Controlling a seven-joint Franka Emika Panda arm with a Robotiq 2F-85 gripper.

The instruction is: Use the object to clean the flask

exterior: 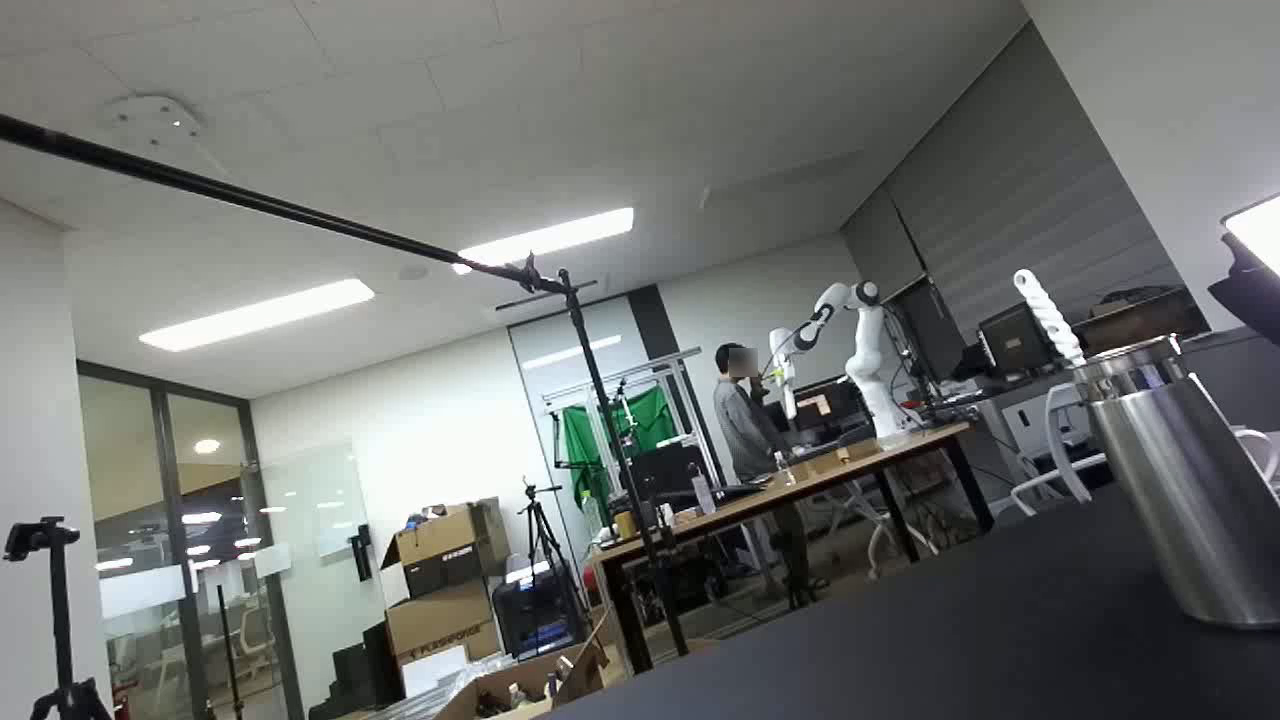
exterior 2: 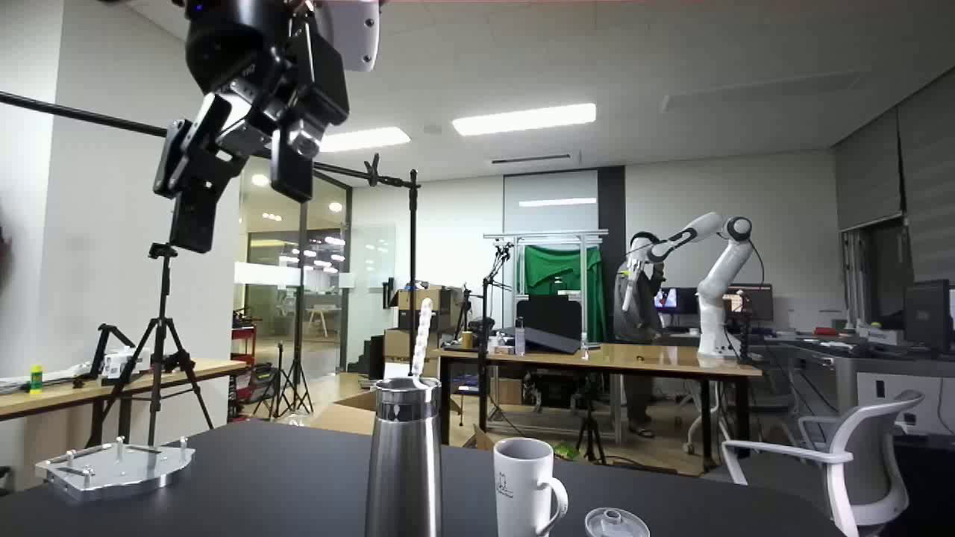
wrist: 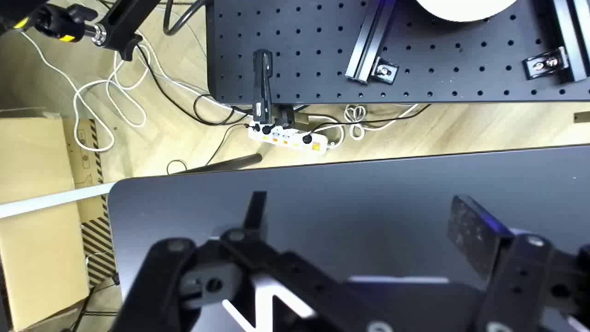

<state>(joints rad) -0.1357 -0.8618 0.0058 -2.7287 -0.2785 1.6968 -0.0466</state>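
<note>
Flask [exterior 2: 405, 477] stands upright on the dark counter [exterior 2: 283, 485], mouth uncovered, presumably so a tool can go in. Brush-like stick [exterior 2: 423, 339], white and twisted, rises from that mouth, lower end hidden; rim and wall likely prop it, since no grip holds it. Free end points upward, probably the part meant for grasping. White mug [exterior 2: 518, 492] just beside the flask; lid-like disc [exterior 2: 615, 523] near the mug, its owner unclear. Pincer [exterior 2: 242, 215] hangs well above the counter, fingers spread wide, nothing between them; wrist view agrees. Scrubbing seems not yet begun; next, likely a centred descent onto the stick, lest a knock tip the flask.
</note>
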